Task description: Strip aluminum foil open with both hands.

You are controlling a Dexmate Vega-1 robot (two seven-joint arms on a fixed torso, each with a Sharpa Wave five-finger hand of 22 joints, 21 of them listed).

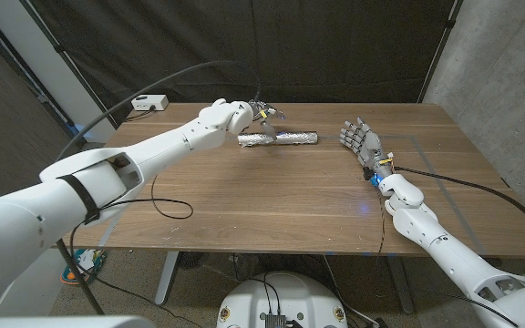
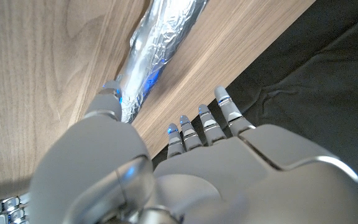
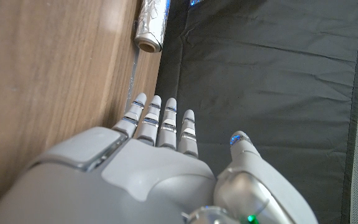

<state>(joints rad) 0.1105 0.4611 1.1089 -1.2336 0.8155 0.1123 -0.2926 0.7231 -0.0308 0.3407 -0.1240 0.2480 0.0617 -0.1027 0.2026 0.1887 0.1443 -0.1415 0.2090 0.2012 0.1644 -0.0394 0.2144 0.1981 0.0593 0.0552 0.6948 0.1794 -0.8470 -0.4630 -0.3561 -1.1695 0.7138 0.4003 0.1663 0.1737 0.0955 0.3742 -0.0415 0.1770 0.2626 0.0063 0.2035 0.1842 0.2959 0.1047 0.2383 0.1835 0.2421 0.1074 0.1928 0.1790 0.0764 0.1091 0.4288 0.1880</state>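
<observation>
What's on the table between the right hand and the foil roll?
Nothing: in the head view, only bare wooden table separates the right hand from the near end of the foil roll.

Crinkled silver foil roll [image 1: 280, 138], glinting blue in the left wrist view. Brown wood-grain surface [image 1: 272, 196] with darker streaks. White arm shells; left hand [image 1: 261, 113] grey with grey fingers [image 2: 227, 109], blue-lit at the tips. Right hand [image 1: 361, 140] grey, with a blue light at the wrist. Black curtain [image 1: 272, 50] behind. Small white box [image 1: 149, 104] at the far corner. Black cable [image 1: 167, 205].
</observation>
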